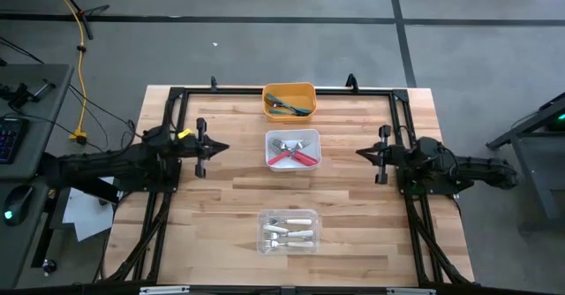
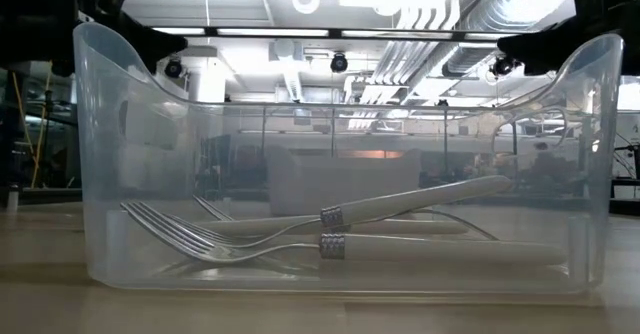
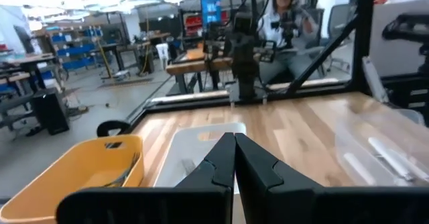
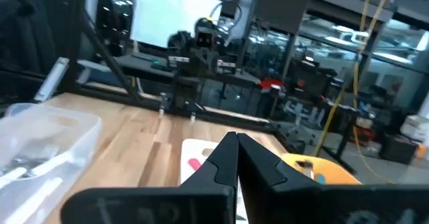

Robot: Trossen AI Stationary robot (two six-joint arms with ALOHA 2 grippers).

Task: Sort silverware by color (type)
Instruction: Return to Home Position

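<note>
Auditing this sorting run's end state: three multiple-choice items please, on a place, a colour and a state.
1. The pink forks lie in: A orange bin, B white bin, C clear bin.
2. The forks in the clear bin have handles: A teal, B pink, C white.
3. The left gripper and right gripper are: A open, B shut and empty, C shut on forks.
Key: 1 B, pink handles show in the white bin, teal forks in the orange bin. 2 C, pale handles show through its wall. 3 B, each wrist view shows it closed, nothing held.
</note>
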